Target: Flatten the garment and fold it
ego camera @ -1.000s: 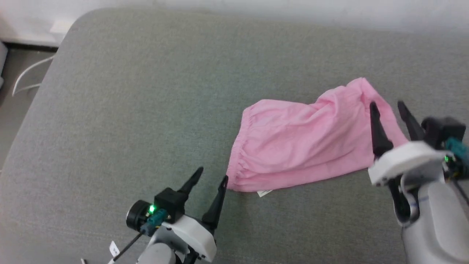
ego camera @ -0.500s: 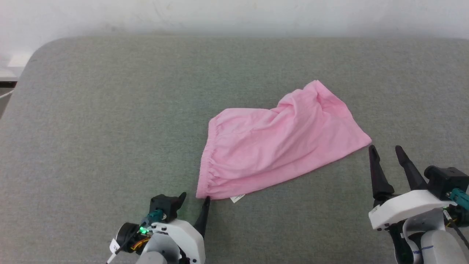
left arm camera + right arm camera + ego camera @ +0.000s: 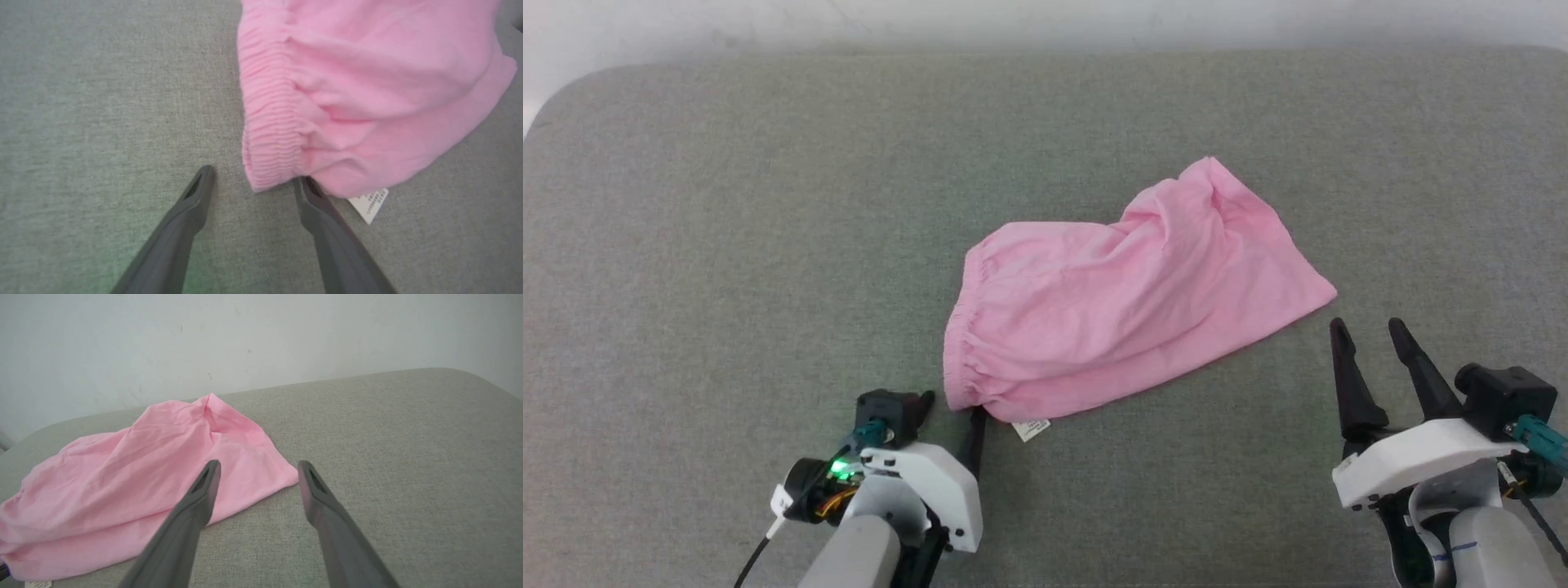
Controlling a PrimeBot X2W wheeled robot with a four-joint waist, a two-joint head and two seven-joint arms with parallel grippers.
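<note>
Grey cushion [image 3: 768, 204] bore the rumpled garment [image 3: 1119, 310]; left gripper [image 3: 254, 176] and right gripper [image 3: 1366, 327] stood spread, empty, beside its corners. I judged corner-pinching due next.

Location type: indoor room, domestic-style; poss. a staged set-up, cannot confirm.

Evidence:
1. Work surface is a large upholstered pad [image 3: 727, 204] in grey-green woven fabric w/ soft rounded corners, as on a sofa seat or ottoman.
2. Directly behind its far edge stands a plain off-white painted wall [image 3: 261, 330] w/ minor scuffs and specks.
3. Item lying on the pad is household laundry: a thin pink garment [image 3: 1127, 302] w/ gathered elastic waistband and small white label [image 3: 1031, 429].
</note>
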